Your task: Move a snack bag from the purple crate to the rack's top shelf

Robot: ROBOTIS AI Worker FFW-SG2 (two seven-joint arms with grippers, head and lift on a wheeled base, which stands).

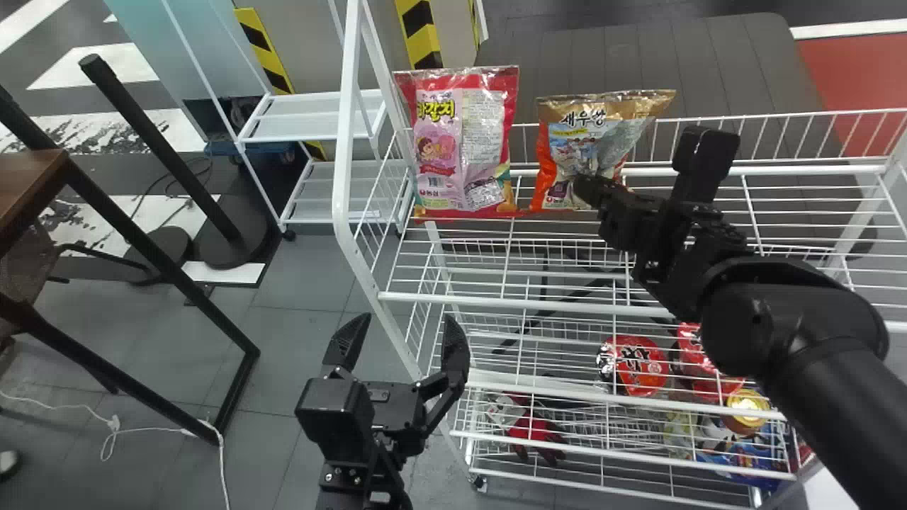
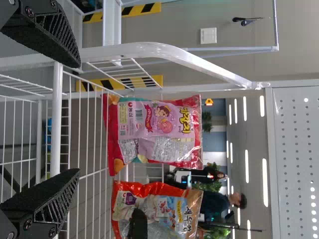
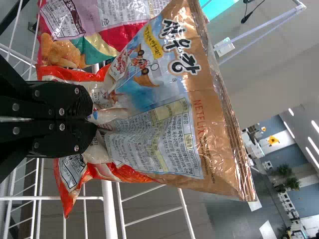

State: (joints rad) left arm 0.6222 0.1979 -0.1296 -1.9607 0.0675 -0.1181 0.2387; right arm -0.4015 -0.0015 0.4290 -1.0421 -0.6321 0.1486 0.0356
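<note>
Right gripper (image 1: pixel 587 190): closed on orange-gold snack bag (image 1: pixel 579 138), creasing film at grip
Bag position: upright at top shelf (image 1: pixel 496 302), just right of red-pink bag (image 1: pixel 462 142)
Left gripper (image 1: pixel 405 326): wide open, empty, near rack's (image 1: pixel 344 142) left end

Bright ceiling lights (image 2: pixel 265 182), glare on snack bag (image 3: pixel 219 149)

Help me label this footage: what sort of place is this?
Probably an indoor robot test space set up like a shop: a white wire rack bears a pink snack bag, with yellow-and-black striping behind and ceiling lights beyond.
</note>
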